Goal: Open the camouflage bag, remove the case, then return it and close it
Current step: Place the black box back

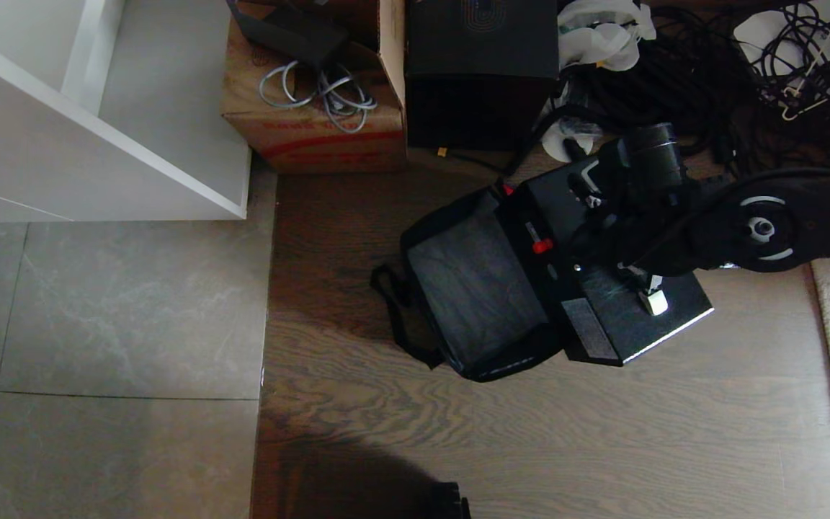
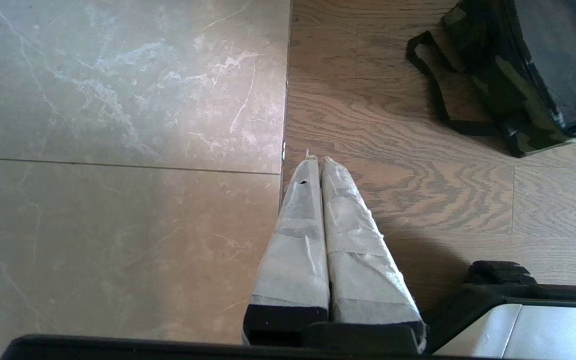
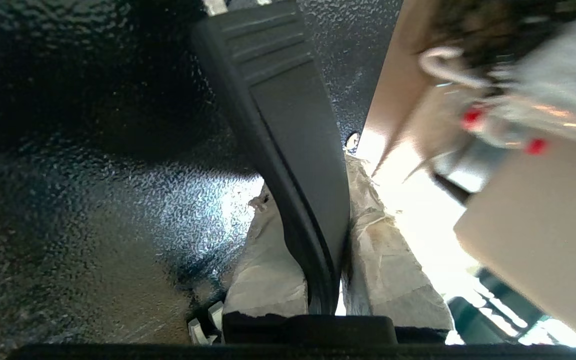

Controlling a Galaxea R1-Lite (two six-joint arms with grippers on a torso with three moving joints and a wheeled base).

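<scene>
Right gripper [image 3: 328,250] clenched on the case's handle [image 3: 278,125]; the case [image 1: 624,288] hangs tilted, just to the right of the open camouflage bag [image 1: 476,299], which sits on the wood floor [image 1: 530,432] with its grey inside bare. Left gripper [image 2: 315,165] parked over the floor, fingers pressed together, empty.

Risks, as judged:
- Thin handle gripped deep between the fingers: may still slide or swing.
- Tilted case could catch the bag's rim or drag the soft bag.
</scene>
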